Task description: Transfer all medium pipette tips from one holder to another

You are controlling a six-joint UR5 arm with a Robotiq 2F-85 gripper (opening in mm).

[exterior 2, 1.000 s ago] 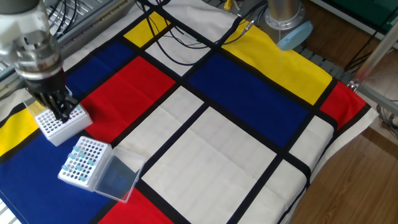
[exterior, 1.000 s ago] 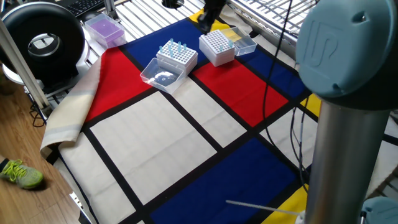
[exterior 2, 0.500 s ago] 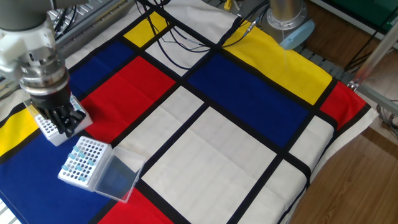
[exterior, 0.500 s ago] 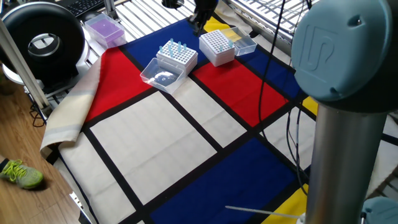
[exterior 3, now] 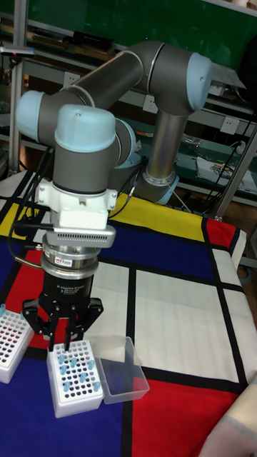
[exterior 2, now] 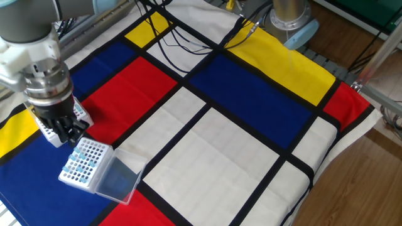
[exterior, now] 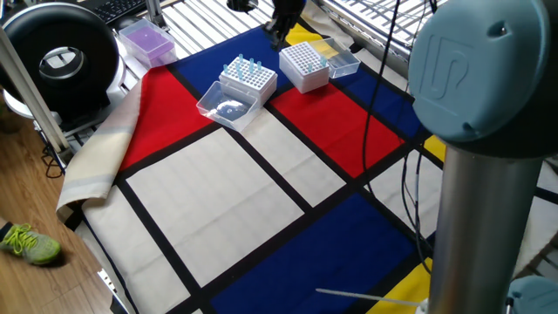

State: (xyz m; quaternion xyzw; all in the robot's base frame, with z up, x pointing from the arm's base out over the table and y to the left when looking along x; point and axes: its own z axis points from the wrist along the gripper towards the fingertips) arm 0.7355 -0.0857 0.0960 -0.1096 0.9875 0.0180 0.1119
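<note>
Several pale-blue medium pipette tips (exterior 3: 74, 371) stand in a white holder (exterior 3: 78, 404) with its clear lid (exterior 3: 123, 371) folded open. That holder (exterior 2: 82, 162) also lies at the lower left of the other fixed view, and its tips (exterior: 244, 66) stick up in one fixed view. A second white holder (exterior: 304, 65) sits beside it, partly behind the arm (exterior 2: 45, 123); in the tall view this second holder (exterior 3: 14, 348) is at the left edge. My gripper (exterior 3: 64, 348) hangs just over the back rim of the tip-filled holder. Its fingers are open by a narrow gap, and I see nothing between them.
A patchwork cloth (exterior 2: 239, 144) of red, blue, yellow and white covers the table. A purple box (exterior: 146, 41) sits at the back left. Black cables (exterior 2: 188, 34) trail over the far side, and the arm's base (exterior 2: 289, 16) stands at the far edge.
My gripper has moved off the second holder and toward the holder with the tips. Both holders stayed put.
</note>
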